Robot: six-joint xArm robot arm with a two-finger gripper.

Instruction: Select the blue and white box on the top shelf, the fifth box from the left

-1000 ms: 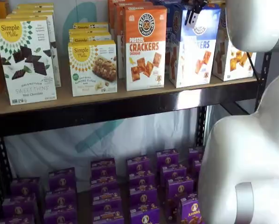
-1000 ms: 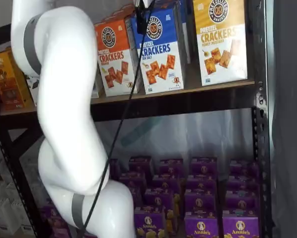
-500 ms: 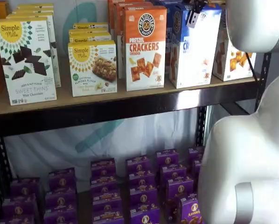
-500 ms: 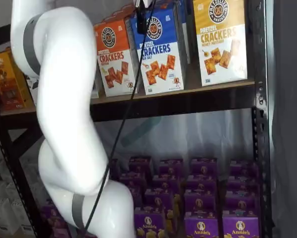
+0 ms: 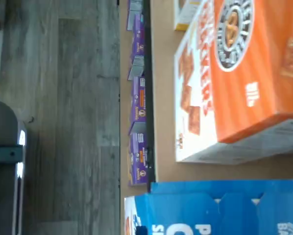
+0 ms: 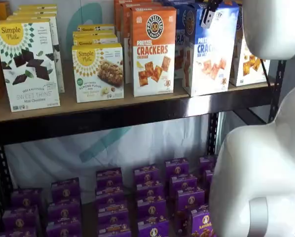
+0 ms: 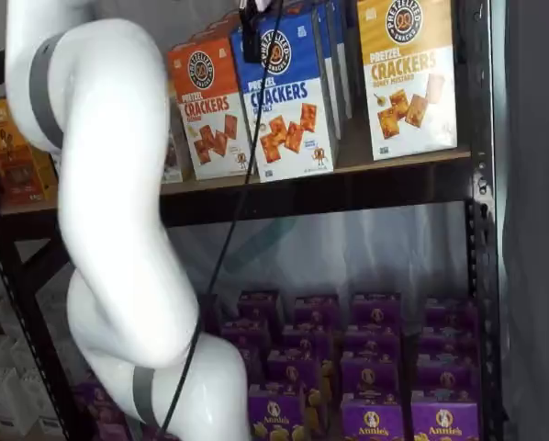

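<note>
The blue and white box [image 6: 210,49] stands upright on the top shelf [image 6: 137,106], between the orange-topped cracker box [image 6: 153,49] and the yellow-topped cracker box [image 7: 405,73]. Its long axis is vertical, and its printed face looks out toward the room.

The gripper [image 6: 208,14] hangs at the upper edge of this box, so the box lies directly below the jaws and extends downward from them. In both shelf views the black fingers sit against the blue top of the box, and no gap is visible between them and the cardboard. I judge that the jaws are pressed together and pinching the top of the blue and white box. In the wrist view the blue top [image 5: 220,208] fills the near edge of the picture, which agrees with a hold from above.

The base of the box appears close to the front rail of the shelf, a little ahead of its neighbours. It also looks slightly tilted, but I cannot tell if the base is touching the board. The free way for the next move is outward, toward the room, because the neighbours stand close on both sides.
</note>
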